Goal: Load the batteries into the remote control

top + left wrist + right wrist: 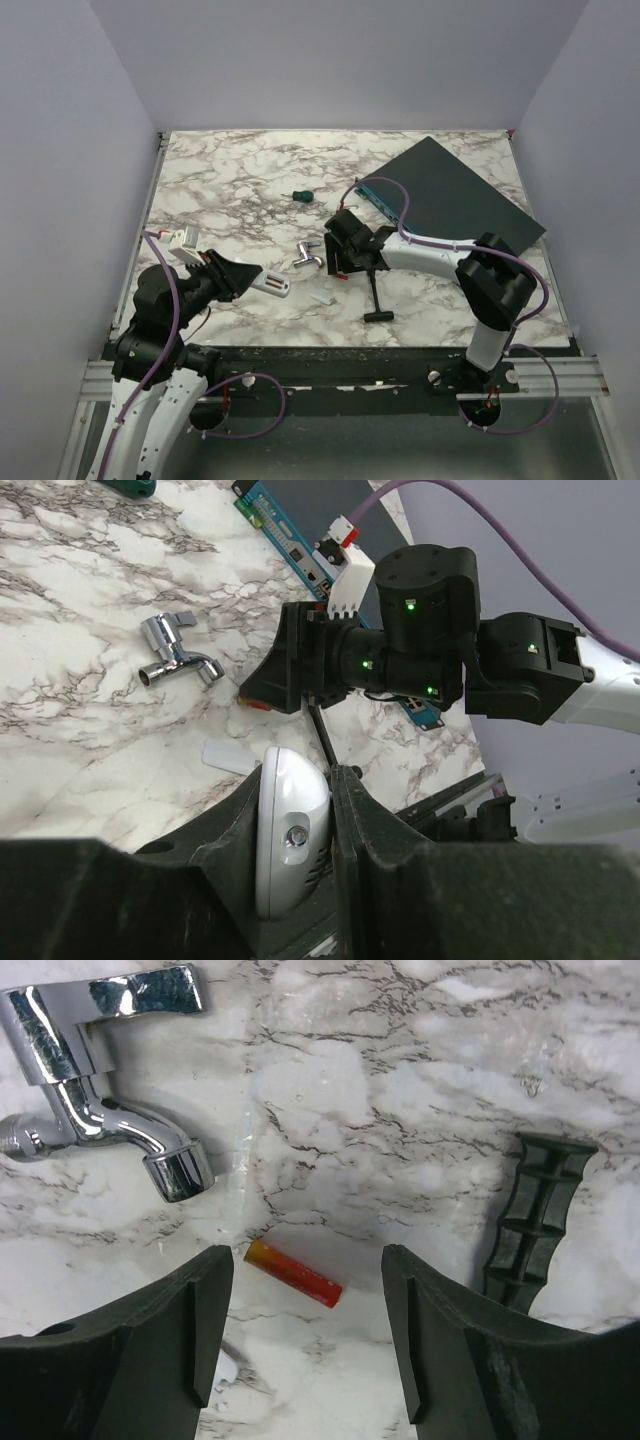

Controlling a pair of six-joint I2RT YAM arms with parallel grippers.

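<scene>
Battery (293,1272) flat on the marble table (230,170), mid-table, just right of the chrome tap (100,1150). It lies between the right gripper (306,1260) fingers, jaws wide and touching nothing. Black T-handle tool (530,1220) just right of that. Remote control (290,830) off to the left, near side, clamped edgewise in the left gripper (298,780). Green screwdriver (299,196) farther back; dark flat box (460,195) far right.
</scene>
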